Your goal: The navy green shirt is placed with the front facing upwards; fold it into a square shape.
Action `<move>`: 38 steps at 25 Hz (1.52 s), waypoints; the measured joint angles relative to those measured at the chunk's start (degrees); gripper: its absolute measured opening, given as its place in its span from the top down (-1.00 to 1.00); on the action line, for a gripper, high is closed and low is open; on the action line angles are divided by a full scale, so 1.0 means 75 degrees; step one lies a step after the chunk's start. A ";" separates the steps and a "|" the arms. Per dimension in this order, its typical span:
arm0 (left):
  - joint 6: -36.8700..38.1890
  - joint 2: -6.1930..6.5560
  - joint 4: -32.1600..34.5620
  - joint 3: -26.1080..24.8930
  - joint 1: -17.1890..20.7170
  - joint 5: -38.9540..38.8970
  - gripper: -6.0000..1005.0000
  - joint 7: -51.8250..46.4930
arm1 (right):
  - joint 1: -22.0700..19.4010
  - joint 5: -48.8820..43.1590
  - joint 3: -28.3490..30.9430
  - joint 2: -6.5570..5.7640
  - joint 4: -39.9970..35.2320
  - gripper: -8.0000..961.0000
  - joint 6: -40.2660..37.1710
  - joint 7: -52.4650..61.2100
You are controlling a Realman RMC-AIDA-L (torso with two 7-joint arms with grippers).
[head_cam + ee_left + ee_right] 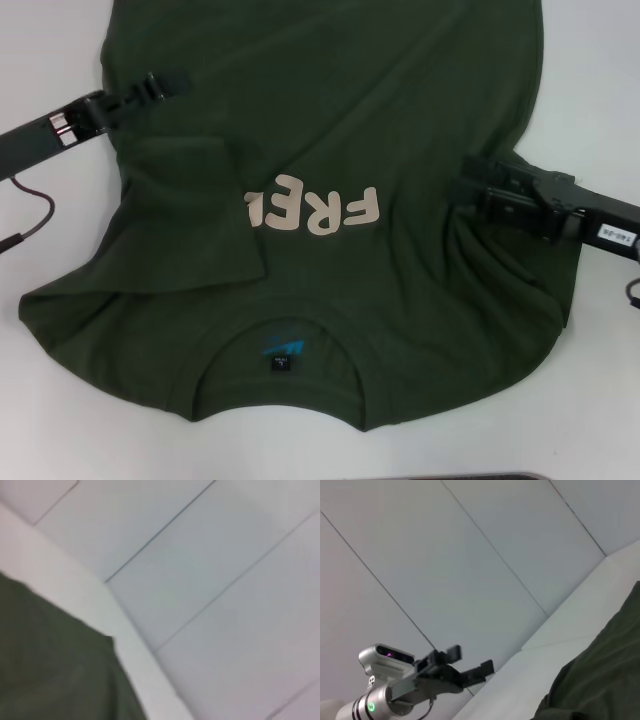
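Note:
The navy green shirt [330, 100] lies spread on the white table [590, 60], collar toward me, its black neck label [285, 352] showing. One sleeve is folded inward over the chest and covers part of the pale lettering [330, 210], which reads "FRE". My left gripper [170, 85] hovers over the shirt's left edge, farther up the body; the right wrist view shows it [472, 661] open and holding nothing. My right gripper [468, 186] hovers over the shirt's right side, where creases run toward it. Each wrist view catches a strip of the shirt [50, 665] [600, 675].
White table surface borders the shirt on three sides, widest at the front corners. A dark cable [35, 215] hangs from the left arm. A dark strip [500, 476] shows at the table's near edge. Pale wall panels [470, 555] stand behind the table.

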 joint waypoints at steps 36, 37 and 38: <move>0.1323 -0.0151 -0.0174 0.0094 0.0206 -0.0489 -0.92 0.1442 | -0.1156 -0.1768 0.1503 -0.1106 -0.2393 -0.88 -0.0023 0.4301; 0.1310 -0.0153 -0.0173 0.0091 0.0219 -0.0486 -0.92 0.1481 | -0.1025 -0.2027 0.1504 -0.1116 -0.2463 -0.88 0.0007 0.4543; 0.1307 -0.0153 -0.0175 0.0093 0.0227 -0.0481 -0.92 0.1516 | -0.0901 -0.2274 0.1504 -0.1125 -0.2519 -0.88 0.0046 0.4797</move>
